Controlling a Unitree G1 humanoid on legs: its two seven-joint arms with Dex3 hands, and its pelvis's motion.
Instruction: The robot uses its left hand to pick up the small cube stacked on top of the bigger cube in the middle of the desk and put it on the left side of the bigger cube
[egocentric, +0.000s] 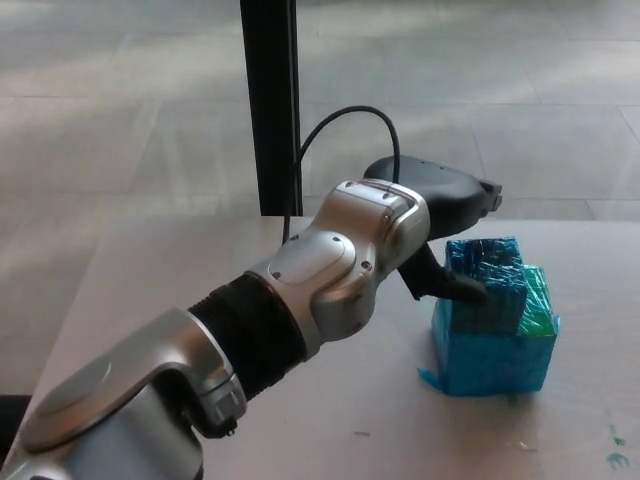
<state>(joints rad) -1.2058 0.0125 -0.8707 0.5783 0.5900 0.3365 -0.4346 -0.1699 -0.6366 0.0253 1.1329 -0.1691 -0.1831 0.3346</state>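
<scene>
A silver and black robot arm enters from the lower left corner and stretches diagonally up and to the right across the picture, its ribbed black sleeve giving way to rounded silver wrist housings. At its end the left hand (440, 215) sits just to the left of two stacked cubes. The black palm is level with the top of the stack, one finger (485, 192) reaches out above and behind it, and the thumb (452, 286) points right and reaches across the front of the small cube (490, 280). The fingers are spread around the small cube's upper part, but it is not clear whether they grip it. The small cube, wrapped in blue tape, sits on top of the bigger cube (495, 350), which is blue with a green patch on its right side. The bigger cube stands on the desk (150, 290), a pale, plain surface, towards its right half. A thin black cable (340, 120) loops up behind the wrist. Behind the desk rises a dark vertical post (270, 100), and beyond it lies a grey tiled floor (120, 110) with soft patches of light.
</scene>
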